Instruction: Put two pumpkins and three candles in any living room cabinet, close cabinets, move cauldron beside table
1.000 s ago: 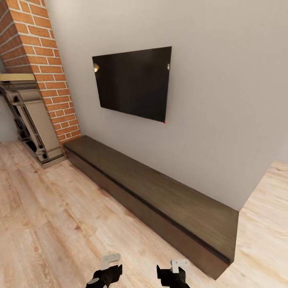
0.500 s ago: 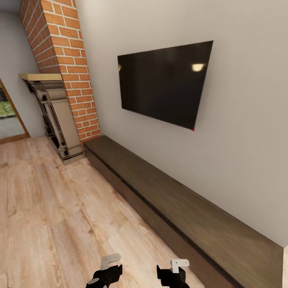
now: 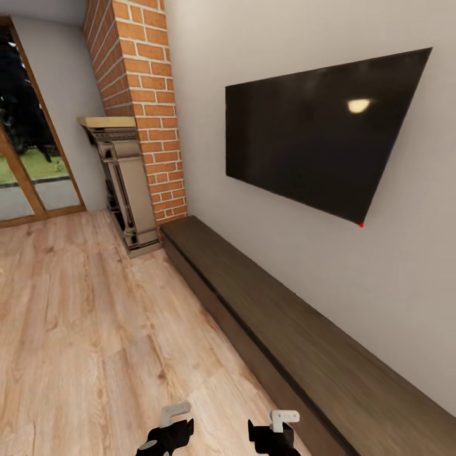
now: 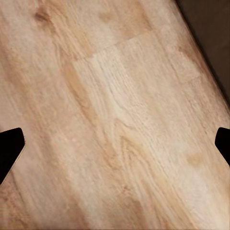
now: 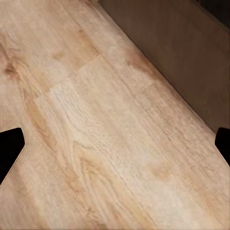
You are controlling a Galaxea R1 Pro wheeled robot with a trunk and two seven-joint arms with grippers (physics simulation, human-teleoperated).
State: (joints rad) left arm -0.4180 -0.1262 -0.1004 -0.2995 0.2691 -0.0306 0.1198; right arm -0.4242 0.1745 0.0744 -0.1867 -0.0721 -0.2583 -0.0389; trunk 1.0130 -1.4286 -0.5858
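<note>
Head view: long low dark-brown wooden cabinet (image 3: 304, 342) is sitting shut along the wall under the black TV (image 3: 316, 133), while left tool (image 3: 166, 433) and right tool (image 3: 273, 433) are hanging low, spread apart and empty, likely for transit.

You see an evenly bright, soft-edged room; a lamp glares on the television (image 3: 316, 133), and the floor (image 4: 115, 120) blurs.

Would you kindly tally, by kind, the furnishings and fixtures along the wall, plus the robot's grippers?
Cabinet: 1
Wall-mounted screen: 1
Brick chimney column: 1
Fireplace surround: 1
Glass door: 1
Grippers, left gripper and right gripper: 2
Total: 7
</note>
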